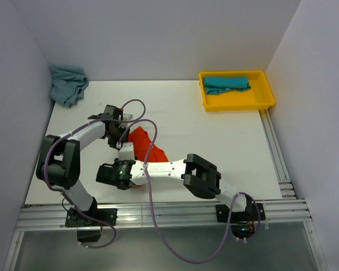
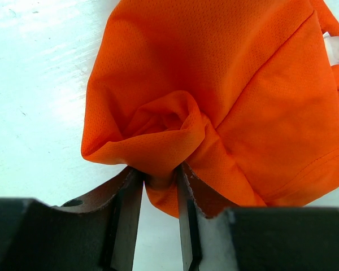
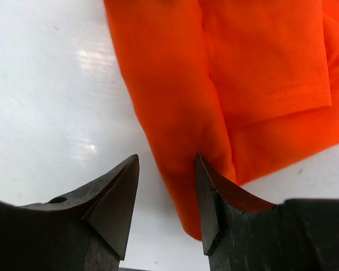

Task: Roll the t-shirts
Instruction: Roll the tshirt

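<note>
The orange-red t-shirt lies bunched on the white table between both arms. My left gripper sits at its left side. In the left wrist view the left gripper is shut on a gathered fold of the orange t-shirt, with cloth pinched between the pads. My right gripper is at the shirt's near end. In the right wrist view the right gripper stands open, and a flat folded edge of the orange t-shirt runs beside its right finger. A teal t-shirt lies in the tray. A grey-blue t-shirt is crumpled at the far left.
The yellow tray stands at the table's far right corner. Grey walls close the left, back and right sides. A metal rail runs along the near edge, and purple cables loop over the arms.
</note>
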Robot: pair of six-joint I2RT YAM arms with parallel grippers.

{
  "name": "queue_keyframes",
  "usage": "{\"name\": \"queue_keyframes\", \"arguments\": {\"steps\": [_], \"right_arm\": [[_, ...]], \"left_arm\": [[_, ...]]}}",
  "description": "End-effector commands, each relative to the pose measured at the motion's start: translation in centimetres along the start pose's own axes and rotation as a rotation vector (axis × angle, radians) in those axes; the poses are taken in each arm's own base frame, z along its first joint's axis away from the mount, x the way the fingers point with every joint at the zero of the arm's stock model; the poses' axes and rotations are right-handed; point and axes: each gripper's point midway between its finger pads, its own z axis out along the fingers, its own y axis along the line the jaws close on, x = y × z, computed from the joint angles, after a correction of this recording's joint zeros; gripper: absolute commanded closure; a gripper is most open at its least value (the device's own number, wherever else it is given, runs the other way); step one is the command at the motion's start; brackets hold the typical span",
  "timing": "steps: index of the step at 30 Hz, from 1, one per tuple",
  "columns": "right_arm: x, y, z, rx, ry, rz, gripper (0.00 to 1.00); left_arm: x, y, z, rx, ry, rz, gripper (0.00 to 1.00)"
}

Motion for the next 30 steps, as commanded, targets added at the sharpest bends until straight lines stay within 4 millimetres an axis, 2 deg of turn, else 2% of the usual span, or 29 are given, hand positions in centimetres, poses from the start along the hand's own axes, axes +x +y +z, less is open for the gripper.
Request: {"name": "queue_keyframes", "arguments": {"steps": [1, 5, 8, 16, 24, 27, 28, 29, 30], "right_arm": [[0.3, -2.2, -1.1, 0.05, 0.011, 0.002, 0.48], [2.6, -3.1, 1.0, 0.105, 0.055, -0.028, 0.48], [3.4, -3.4, 1.8, 0.155, 0.065, -0.068, 0.48], [3.8, -3.5, 2.4, 0.206, 0.07, -0.162, 0.44], [5.2, -4.3, 3.3, 0.274, 0.111, -0.272, 0.43], [5.7, -4.6, 3.5, 0.289, 0.129, -0.298, 0.49], [6.0, -4.6, 3.6, 0.287, 0.136, -0.305, 0.54], [6.4, -4.6, 3.7, 0.282, 0.152, -0.309, 0.64], [6.7, -4.5, 3.9, 0.274, 0.159, -0.308, 0.66]], "left_arm": [[0.5, 0.2, 0.2, -0.013, 0.031, 0.012, 0.65], [0.4, 0.2, 0.2, -0.013, 0.028, 0.014, 0.65], [0.5, 0.1, 0.2, -0.012, 0.028, 0.014, 0.65], [0.5, 0.0, 0.1, -0.007, 0.029, 0.017, 0.65], [0.5, -0.2, 0.1, 0.0, 0.028, 0.02, 0.62], [0.4, -0.2, 0.1, 0.002, 0.026, 0.021, 0.61], [0.4, -0.2, 0.0, 0.002, 0.025, 0.022, 0.61], [0.4, -0.3, 0.0, 0.006, 0.025, 0.022, 0.61], [0.4, -0.3, -0.1, 0.005, 0.022, 0.023, 0.6]]}}
